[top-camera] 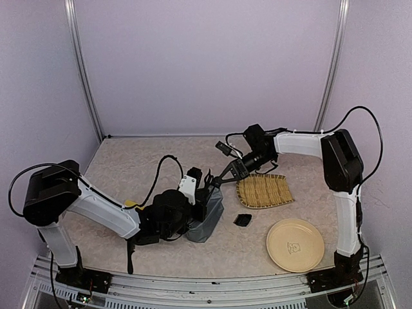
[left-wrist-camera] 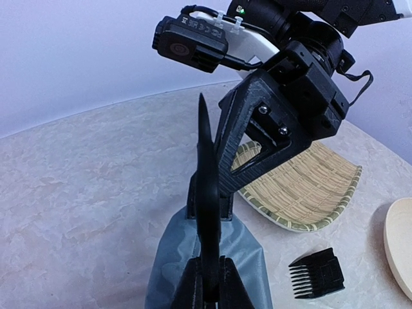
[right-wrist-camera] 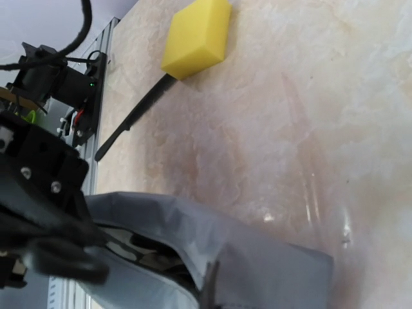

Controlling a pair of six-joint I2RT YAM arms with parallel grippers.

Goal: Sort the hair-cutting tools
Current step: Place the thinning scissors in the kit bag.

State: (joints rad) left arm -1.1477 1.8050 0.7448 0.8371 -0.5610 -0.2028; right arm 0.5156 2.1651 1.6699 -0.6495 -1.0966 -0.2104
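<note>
- left gripper [left-wrist-camera: 206, 283]: clenched on a thin black piece [left-wrist-camera: 205, 167] that stands up over the pouch [left-wrist-camera: 248, 261].
- right gripper [left-wrist-camera: 225, 187]: jaws closed on the rim of the pouch mouth.
- seen edge-on, the piece could be scissors; cannot tell.
- guard [left-wrist-camera: 317, 272]: flat on the table, between pouch, tray [left-wrist-camera: 309, 187] and plate [left-wrist-camera: 400, 244].
- comb [right-wrist-camera: 132, 116]: near the front edge, one end touching the sponge [right-wrist-camera: 196, 35].
- the pouch's inside is dark and blurred.
</note>
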